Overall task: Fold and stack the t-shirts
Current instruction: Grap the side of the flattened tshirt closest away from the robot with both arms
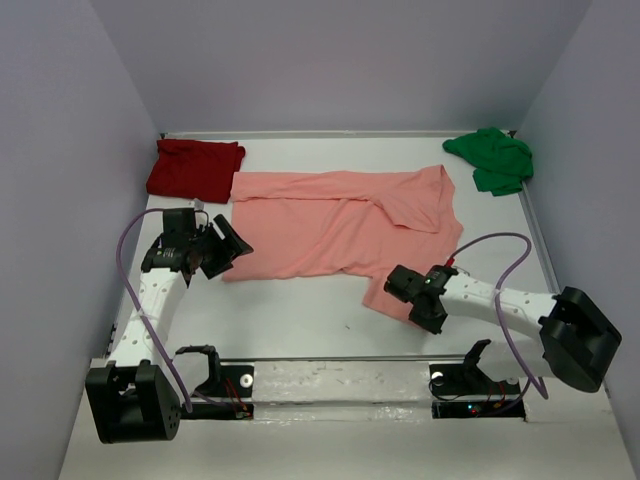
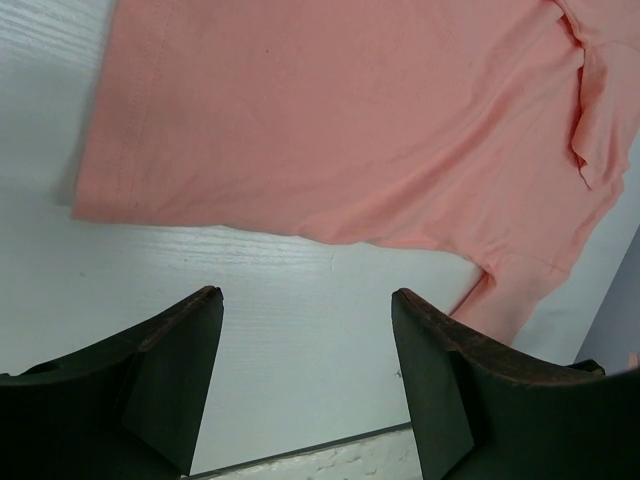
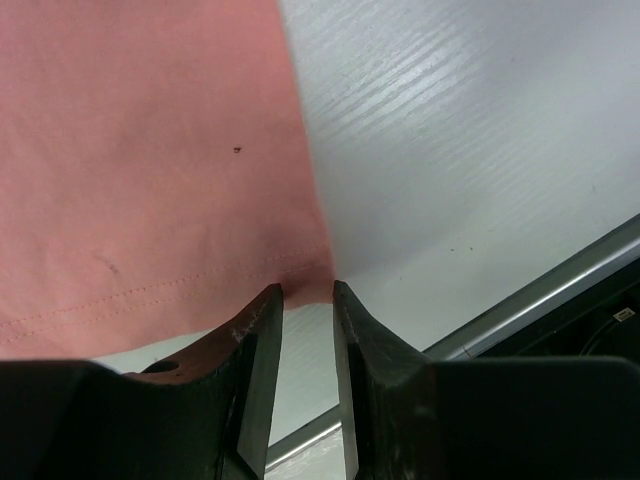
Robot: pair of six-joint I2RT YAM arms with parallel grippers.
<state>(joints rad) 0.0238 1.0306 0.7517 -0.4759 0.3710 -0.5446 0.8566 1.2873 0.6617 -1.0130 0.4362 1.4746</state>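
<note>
The red shirt (image 1: 195,168) is seen folded beyond the wide, empty left pincer (image 2: 305,300). The pink shirt (image 1: 330,225), partly folded, is met at its corner by the narrow, unclosed right pincer (image 3: 306,290). The green shirt (image 1: 492,160) is left crumpled beyond.

Pale lavender walls (image 1: 350,60) enclose a white table (image 1: 300,320) on three sides under even light.

You have a white counter (image 1: 300,325) with a fine streaked grain under everything. Pale lavender walls (image 1: 350,60) close it in at the back and on both sides. A metal rail (image 1: 340,359) runs along its near edge.
</note>
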